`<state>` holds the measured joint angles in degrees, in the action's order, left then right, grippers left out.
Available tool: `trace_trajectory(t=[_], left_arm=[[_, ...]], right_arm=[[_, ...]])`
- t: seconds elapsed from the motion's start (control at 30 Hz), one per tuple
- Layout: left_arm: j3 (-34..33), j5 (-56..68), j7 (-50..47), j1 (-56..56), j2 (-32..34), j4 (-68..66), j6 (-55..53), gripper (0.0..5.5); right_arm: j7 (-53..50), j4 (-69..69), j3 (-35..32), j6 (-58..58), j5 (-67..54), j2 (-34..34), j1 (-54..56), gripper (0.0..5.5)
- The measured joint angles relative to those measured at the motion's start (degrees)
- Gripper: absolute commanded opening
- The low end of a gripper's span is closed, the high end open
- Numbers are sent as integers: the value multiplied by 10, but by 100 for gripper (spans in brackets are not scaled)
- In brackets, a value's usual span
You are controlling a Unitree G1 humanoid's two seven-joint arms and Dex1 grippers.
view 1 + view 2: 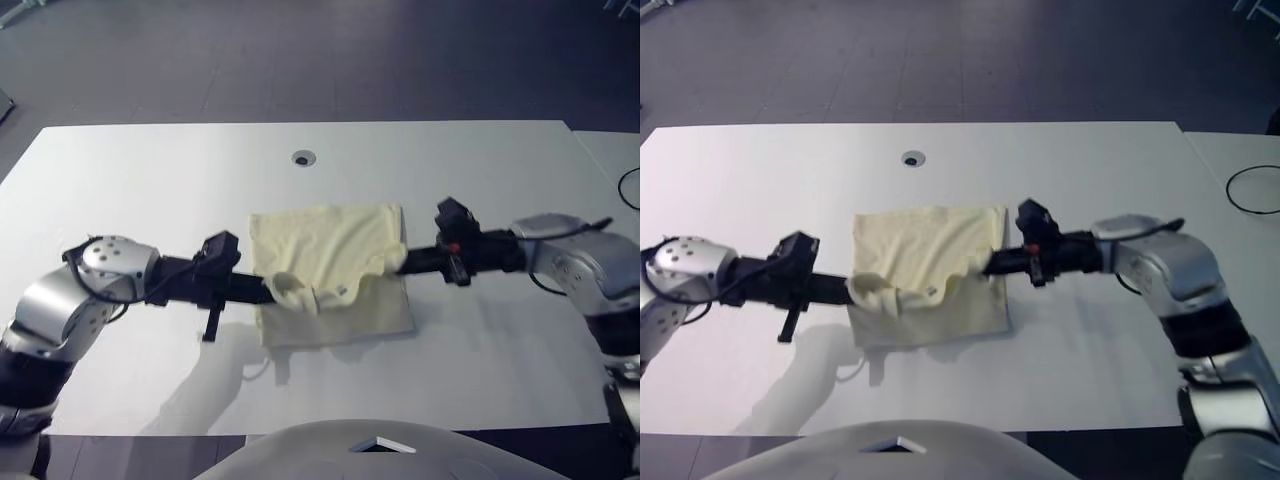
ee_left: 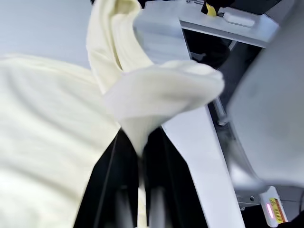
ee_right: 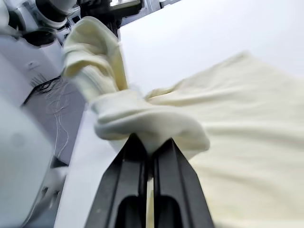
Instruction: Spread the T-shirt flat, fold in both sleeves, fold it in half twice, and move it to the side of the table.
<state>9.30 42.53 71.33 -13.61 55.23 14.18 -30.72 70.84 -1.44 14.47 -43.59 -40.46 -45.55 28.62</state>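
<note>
The T-shirt (image 1: 335,245) lies in the middle of the worktop (image 1: 480,180), already gathered into a rough rectangle. An upper layer is raised off the lower one along the side nearer the robot. That raised edge is pinched at its left corner by the left gripper (image 1: 272,290) and at its right corner by the right gripper (image 1: 403,262), each closed tightly on bunched cloth. A fold in half appears to be in hand. Next, the held edge would need to be drawn taut and laid squarely onto the lower layer before release.
</note>
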Motion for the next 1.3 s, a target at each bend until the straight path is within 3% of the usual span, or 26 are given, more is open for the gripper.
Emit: trace_trajectory(t=[0.27,0.57,0.83,1.3], left_arm=[[52,-100,54,-166,-105,-235,7,0],[54,-193,70,-264,-189,-460,66,0],[35,-263,34,-347,-255,-651,142,0],[-23,-316,-30,-384,-297,-785,150,0]], right_arm=[[61,309,37,75,130,108,160,0],[71,546,9,181,213,207,254,0],[26,681,-37,252,268,237,293,0],[-75,747,-83,313,347,258,294,0]])
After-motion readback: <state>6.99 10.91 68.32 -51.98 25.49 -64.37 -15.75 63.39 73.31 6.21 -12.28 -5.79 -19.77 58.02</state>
